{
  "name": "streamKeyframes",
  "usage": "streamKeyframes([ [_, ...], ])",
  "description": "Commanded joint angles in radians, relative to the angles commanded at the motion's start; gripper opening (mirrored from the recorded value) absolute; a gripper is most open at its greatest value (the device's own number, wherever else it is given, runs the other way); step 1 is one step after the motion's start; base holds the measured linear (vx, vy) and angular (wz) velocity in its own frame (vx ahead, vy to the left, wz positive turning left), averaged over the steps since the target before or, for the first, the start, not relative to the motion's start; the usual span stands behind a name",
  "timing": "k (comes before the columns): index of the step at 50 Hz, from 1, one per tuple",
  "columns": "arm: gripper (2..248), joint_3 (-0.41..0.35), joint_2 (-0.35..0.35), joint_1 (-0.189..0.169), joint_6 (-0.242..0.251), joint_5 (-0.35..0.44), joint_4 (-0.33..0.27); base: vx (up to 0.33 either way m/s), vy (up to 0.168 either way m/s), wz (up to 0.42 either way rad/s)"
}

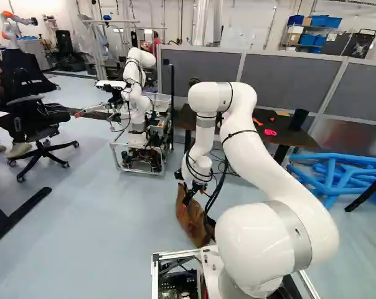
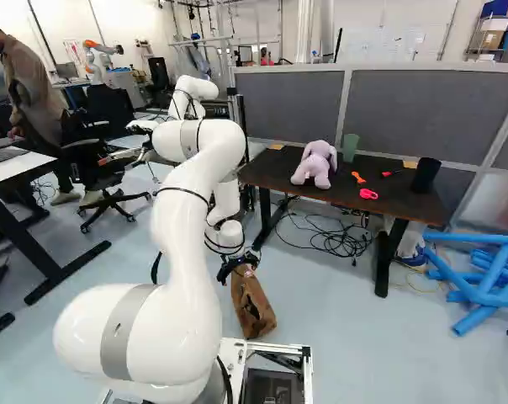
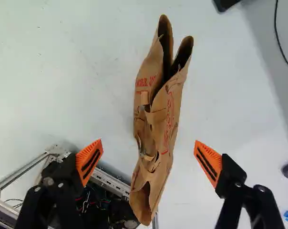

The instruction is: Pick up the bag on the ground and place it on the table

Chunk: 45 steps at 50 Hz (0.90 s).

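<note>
In the left base view my gripper (image 1: 193, 192) is low over the floor, at the upper end of the brown paper bag (image 1: 191, 218). The right base view shows the gripper (image 2: 240, 264) above the same bag (image 2: 252, 305). From the wrist, the gripper (image 3: 149, 161) stands wide open, with the bag (image 3: 156, 119) lower down between its two orange pads, touching neither. The bag's open mouth and handles face the camera. The dark table (image 2: 275, 174) stands ahead, right of the arm.
On the table are a pink plush toy (image 2: 315, 165), a green cup (image 2: 350, 147), a black cup (image 2: 425, 175) and small red items. Blue tubes (image 2: 481, 282) lie right of it, cables (image 2: 334, 240) beneath. Another robot (image 1: 137, 93) stands ahead. The base's metal frame is near the bag.
</note>
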State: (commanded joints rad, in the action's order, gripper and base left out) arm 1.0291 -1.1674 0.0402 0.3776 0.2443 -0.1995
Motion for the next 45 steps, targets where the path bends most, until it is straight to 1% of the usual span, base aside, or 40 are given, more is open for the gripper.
streamKeyframes([
  [25, 247, 0.077, -0.098, -0.011, 0.000, 0.000, 0.000, 0.000, 0.000, 0.000],
  [45, 247, 0.143, -0.176, -0.012, 0.000, 0.000, 0.000, 0.000, 0.000, 0.000],
])
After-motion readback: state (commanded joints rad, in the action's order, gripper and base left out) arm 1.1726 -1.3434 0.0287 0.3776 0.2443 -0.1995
